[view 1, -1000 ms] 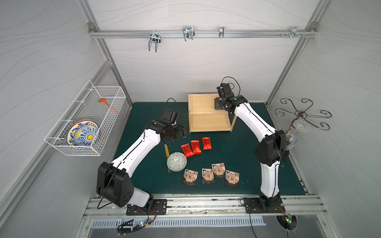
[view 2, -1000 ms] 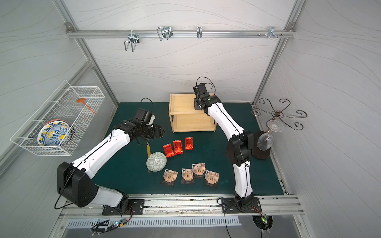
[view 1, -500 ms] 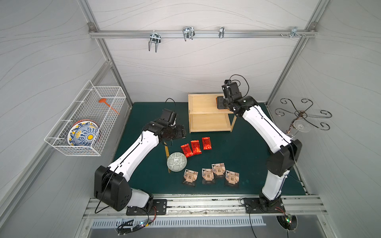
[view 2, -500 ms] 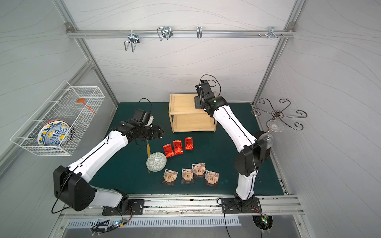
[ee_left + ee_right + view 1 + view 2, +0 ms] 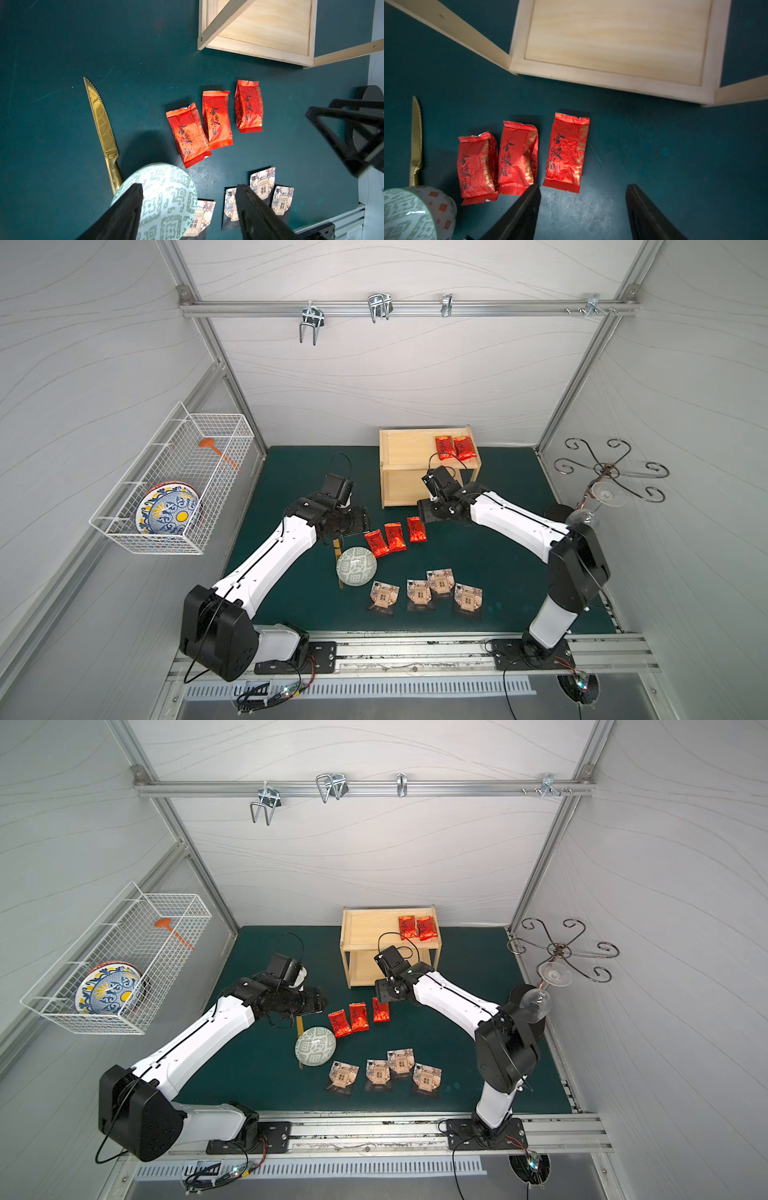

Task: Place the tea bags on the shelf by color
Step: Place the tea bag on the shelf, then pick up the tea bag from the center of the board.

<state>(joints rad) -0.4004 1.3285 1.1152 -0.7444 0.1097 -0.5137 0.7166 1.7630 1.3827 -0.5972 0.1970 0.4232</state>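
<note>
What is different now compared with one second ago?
The right gripper left the top board of the pale wooden shelf and came down to the mat, jaws open, beside three red foil tea bags. Two more red tea bags now show on that board. The left gripper moved slightly toward the front; the round green-patterned bowl and four black-edged tea bags look unchanged.

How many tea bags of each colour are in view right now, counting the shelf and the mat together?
Shiny red foil tea bags: 5 (2 on top of the pale wooden shelf, 3 on the green mat)
Black-edged tan-patterned tea bags: 4 (all on the green mat)
Total: 9
</note>
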